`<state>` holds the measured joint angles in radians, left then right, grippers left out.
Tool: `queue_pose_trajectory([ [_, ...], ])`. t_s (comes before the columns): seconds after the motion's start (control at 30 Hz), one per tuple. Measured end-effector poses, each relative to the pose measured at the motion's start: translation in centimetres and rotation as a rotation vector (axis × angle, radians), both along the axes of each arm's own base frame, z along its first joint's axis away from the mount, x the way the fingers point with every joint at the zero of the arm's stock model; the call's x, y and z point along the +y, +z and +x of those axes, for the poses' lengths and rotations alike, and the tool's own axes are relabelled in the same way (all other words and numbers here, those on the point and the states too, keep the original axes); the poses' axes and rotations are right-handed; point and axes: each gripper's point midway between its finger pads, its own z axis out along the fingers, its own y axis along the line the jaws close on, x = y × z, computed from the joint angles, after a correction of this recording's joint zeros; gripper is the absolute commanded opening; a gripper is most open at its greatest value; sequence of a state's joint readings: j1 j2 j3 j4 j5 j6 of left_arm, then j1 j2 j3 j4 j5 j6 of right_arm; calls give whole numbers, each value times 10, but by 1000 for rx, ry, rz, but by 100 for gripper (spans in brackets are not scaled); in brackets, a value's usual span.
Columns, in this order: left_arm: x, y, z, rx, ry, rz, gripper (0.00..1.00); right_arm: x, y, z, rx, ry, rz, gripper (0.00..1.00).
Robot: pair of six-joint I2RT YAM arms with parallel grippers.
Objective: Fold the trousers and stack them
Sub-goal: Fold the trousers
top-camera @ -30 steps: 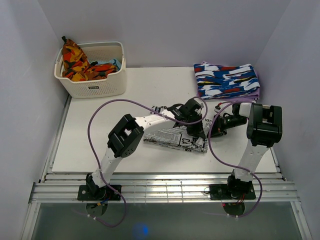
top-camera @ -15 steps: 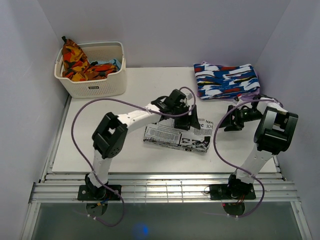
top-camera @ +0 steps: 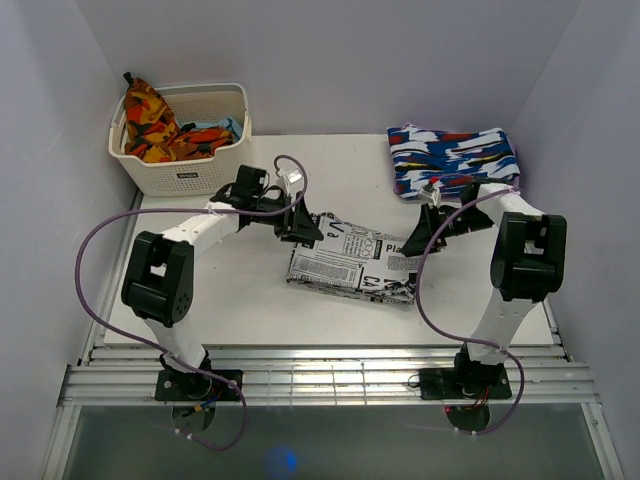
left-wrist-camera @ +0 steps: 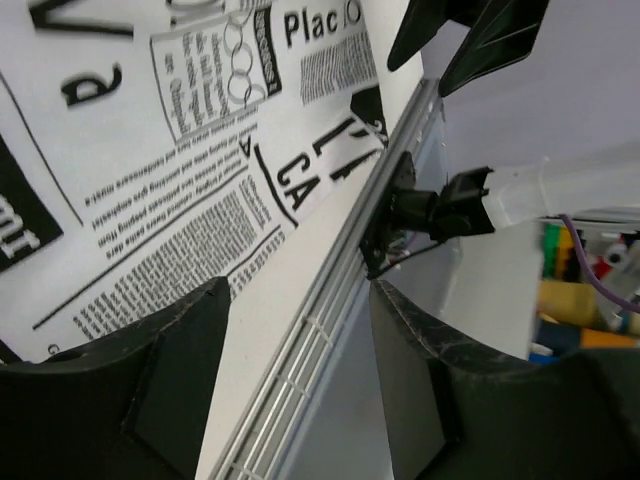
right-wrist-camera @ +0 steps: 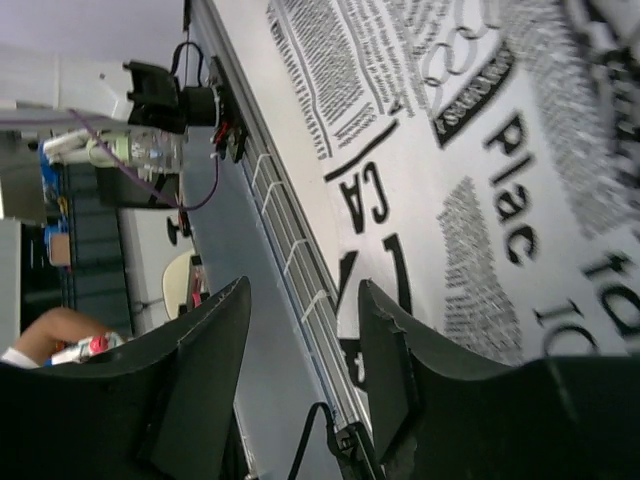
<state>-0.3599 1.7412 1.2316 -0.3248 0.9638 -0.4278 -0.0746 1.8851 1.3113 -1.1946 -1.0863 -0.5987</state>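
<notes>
Left hand [top-camera: 303,226] has swung left off the top of the trousers [top-camera: 352,268] since half a second ago. It now sits at their far-left corner. Right hand [top-camera: 432,222] has come in from the right and is now just beside the far-right corner. The bundle itself has barely shifted, though more of the top panel shows flat.

Trousers are folded into a rough rectangle on the middle of the desk [top-camera: 220,290], slightly right of centre, with the long side running left to right. Newspaper print faces up.

Left wrist view: left hand [left-wrist-camera: 298,300] has its fingers [left-wrist-camera: 170,390] well apart with nothing between them. The printed cloth [left-wrist-camera: 180,150] lies past the tips.

Right wrist view: same story, right hand [right-wrist-camera: 302,290] is spread wide and empty, with the print [right-wrist-camera: 480,150] beyond it.

Cannot tell from the top view whether either hand touches the cloth.

Blue-white-red folded garment [top-camera: 455,160] lies at the far right corner of the desk, apart from the trousers. White basket [top-camera: 190,178] stands at the far left corner with orange-red-yellow cloth [top-camera: 150,120] heaped in it. Metal rail [top-camera: 320,375] runs along the near edge.
</notes>
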Motion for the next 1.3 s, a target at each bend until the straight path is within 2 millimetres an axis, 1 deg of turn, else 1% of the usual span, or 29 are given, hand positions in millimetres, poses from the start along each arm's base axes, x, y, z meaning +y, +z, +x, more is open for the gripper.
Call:
queue_pose_trajectory([
  [0.03,5,-11,-6,43,-11,-8,63,8,3,-3,-13,28,18,50],
  [0.13,15,-46,-23,169,-32,-24,62,26,-3,-18,13,106,26,47],
  [0.17,17,-57,-28,205,-30,-23,61,31,-11,-26,39,128,21,45],
  [0.2,22,-72,-33,254,-25,-20,61,33,-20,-35,83,149,11,45],
  [0.23,25,-82,-37,287,-20,-16,61,33,-32,-42,131,164,-8,43],
  [0.27,28,-95,-41,328,-10,-10,60,30,-51,-51,200,180,-33,42],
  [0.33,36,-118,-47,403,13,4,59,23,-78,-61,310,183,-59,42],
  [0.37,39,-124,-48,434,22,0,59,22,-86,-64,359,169,-40,42],
  [0.4,42,-127,-48,460,27,-16,59,22,-86,-63,366,155,-16,42],
  [0.53,50,-126,-39,459,54,-41,58,17,-87,-60,367,171,-83,42],
  [0.6,53,-123,-34,443,58,-51,59,13,-87,-53,359,187,-132,43],
  [0.7,54,-114,-25,369,47,-57,73,4,-85,-30,274,207,-199,43],
  [0.77,53,-98,-17,292,38,-61,77,-2,-79,-7,172,219,-233,44],
  [0.83,51,-72,-6,193,31,-76,79,-5,-67,20,58,215,-244,47],
  [0.9,46,-44,8,74,26,-92,80,-6,-51,42,-47,202,-248,47],
  [0.97,39,-19,22,-28,24,-113,80,-6,-34,57,-121,180,-246,47],
  [1.03,30,-7,33,-85,22,-131,79,-3,-22,70,-171,151,-237,47],
  [1.1,22,-8,47,-104,34,-141,79,0,-20,78,-183,125,-227,47],
  [1.17,13,-22,62,-88,44,-145,79,1,-27,85,-172,104,-223,47],
  [1.23,7,-47,81,-53,66,-135,77,2,-45,92,-148,83,-223,46],
  [1.3,4,-78,97,7,93,-122,76,1,-71,98,-100,67,-227,45],
])
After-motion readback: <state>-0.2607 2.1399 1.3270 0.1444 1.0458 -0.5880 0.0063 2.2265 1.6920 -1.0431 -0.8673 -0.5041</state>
